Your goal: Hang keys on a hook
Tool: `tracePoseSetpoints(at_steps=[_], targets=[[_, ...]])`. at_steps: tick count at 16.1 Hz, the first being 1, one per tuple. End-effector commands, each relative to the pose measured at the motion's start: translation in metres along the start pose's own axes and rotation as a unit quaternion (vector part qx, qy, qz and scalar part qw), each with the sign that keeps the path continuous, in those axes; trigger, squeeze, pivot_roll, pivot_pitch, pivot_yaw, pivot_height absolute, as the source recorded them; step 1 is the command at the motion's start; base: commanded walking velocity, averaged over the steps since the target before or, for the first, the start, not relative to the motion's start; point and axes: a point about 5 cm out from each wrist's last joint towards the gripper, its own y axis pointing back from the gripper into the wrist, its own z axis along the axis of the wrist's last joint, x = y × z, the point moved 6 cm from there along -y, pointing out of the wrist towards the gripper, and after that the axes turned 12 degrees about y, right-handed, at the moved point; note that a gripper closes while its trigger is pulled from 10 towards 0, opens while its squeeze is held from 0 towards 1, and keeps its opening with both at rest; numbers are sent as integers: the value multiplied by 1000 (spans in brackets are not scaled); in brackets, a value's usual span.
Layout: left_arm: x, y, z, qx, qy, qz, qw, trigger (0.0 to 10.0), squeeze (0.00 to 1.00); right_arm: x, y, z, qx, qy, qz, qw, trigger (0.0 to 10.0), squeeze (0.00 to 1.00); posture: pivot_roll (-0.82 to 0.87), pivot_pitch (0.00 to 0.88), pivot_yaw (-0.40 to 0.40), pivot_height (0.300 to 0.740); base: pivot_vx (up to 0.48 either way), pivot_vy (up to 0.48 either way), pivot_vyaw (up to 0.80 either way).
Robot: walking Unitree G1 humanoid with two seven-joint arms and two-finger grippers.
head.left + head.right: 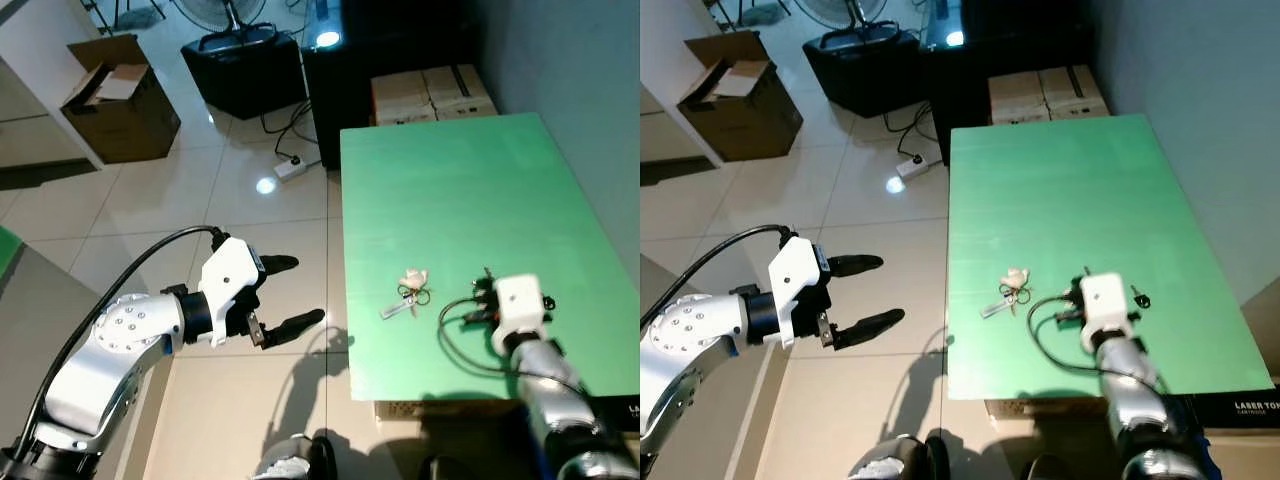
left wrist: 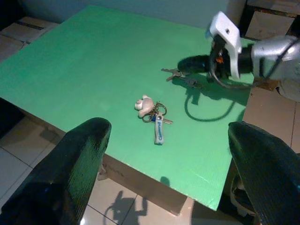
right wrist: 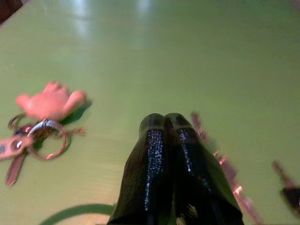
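Note:
A key bunch (image 1: 410, 297) with a pale figure charm and a blue tag lies near the left edge of the green table (image 1: 450, 180). My right gripper (image 3: 164, 119) is shut and low over the table just right of that bunch (image 3: 42, 117), with nothing seen between its fingers. A few loose keys (image 2: 180, 77) lie on the table right by its tip. My left gripper (image 1: 295, 293) hangs open over the floor to the left of the table, level with the bunch (image 2: 152, 115).
A black cable (image 1: 455, 330) loops above the table by my right wrist. Cartons (image 1: 430, 95) and a dark cabinet stand past the table's far end. On the tiled floor are a power strip (image 1: 290, 167), a black case (image 1: 245, 70) and an open cardboard box (image 1: 115, 95).

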Motion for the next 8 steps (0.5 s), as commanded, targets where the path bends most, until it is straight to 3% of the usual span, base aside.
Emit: tracePoseSetpoints(at_steps=[1,2,3,4,6,8], targets=[[3,1,-2,7,-4,4,1000,10000,0,15,4,2,-6,-1,-6,1000,10000,118,109,126,193,740,0,0,0],[3,0,-2,7,-5,3,1000,10000,0,24,10,0,-7,6,-8,1000,10000,1000,108,126,191,740,0,0,0],[3,0,-2,7,-5,3,1000,10000,0,27,11,-2,-5,11,-6,1000,10000,1000,108,126,191,740,0,0,0],[3,0,-2,7,-5,2,1000,10000,0,38,18,-13,18,49,9,999,10000,1000,105,125,193,740,0,0,0],[-1,-1,-2,7,1,-7,1000,10000,0,43,27,-30,62,65,1,996,10000,1000,98,121,195,740,0,0,0],[-2,-1,-3,7,4,-10,1000,10000,0,44,29,-34,76,80,-2,994,10000,1000,95,121,196,740,0,0,0]])
